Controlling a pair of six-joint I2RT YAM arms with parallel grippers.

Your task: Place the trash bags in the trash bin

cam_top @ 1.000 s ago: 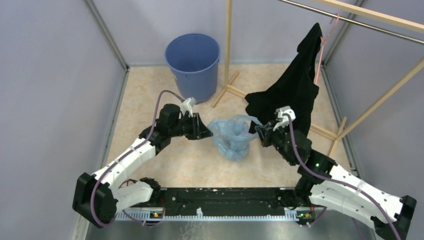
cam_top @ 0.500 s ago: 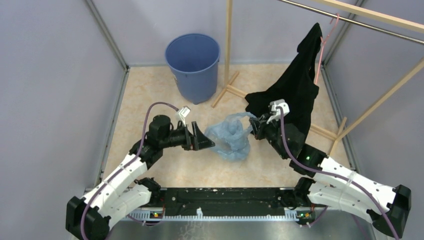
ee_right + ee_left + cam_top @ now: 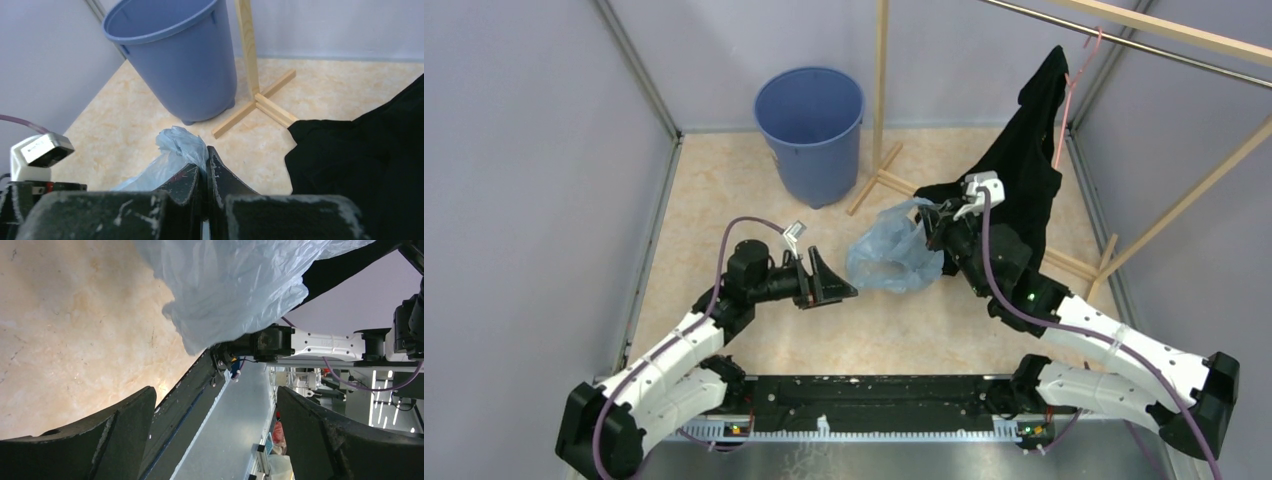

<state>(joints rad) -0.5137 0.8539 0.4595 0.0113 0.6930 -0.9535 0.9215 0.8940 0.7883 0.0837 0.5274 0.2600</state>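
The light-blue trash bag [image 3: 892, 255] hangs crumpled from my right gripper [image 3: 936, 232], which is shut on its upper end, and it is lifted over the middle of the floor. In the right wrist view a tuft of the bag [image 3: 182, 142] sticks out past the closed fingertips of the right gripper [image 3: 205, 160]. My left gripper [image 3: 842, 290] stands open just left of the bag and apart from it. In the left wrist view the bag [image 3: 235, 285] hangs above the left gripper [image 3: 214, 390], whose jaws are spread wide and hold nothing. The blue trash bin [image 3: 809, 130] stands upright at the back, just left of the middle, also seen in the right wrist view [image 3: 175, 55].
A black garment [image 3: 1014, 180] on a pink hanger [image 3: 1069, 90] hangs right behind my right gripper. A wooden rack post [image 3: 881, 90] with a cross foot [image 3: 879, 180] stands between the bin and the garment. Grey walls enclose the tan floor [image 3: 724, 190].
My left gripper opened, let go of the bag and drew back towards the near side. My right gripper rose and moved farther away, lifting the bag.
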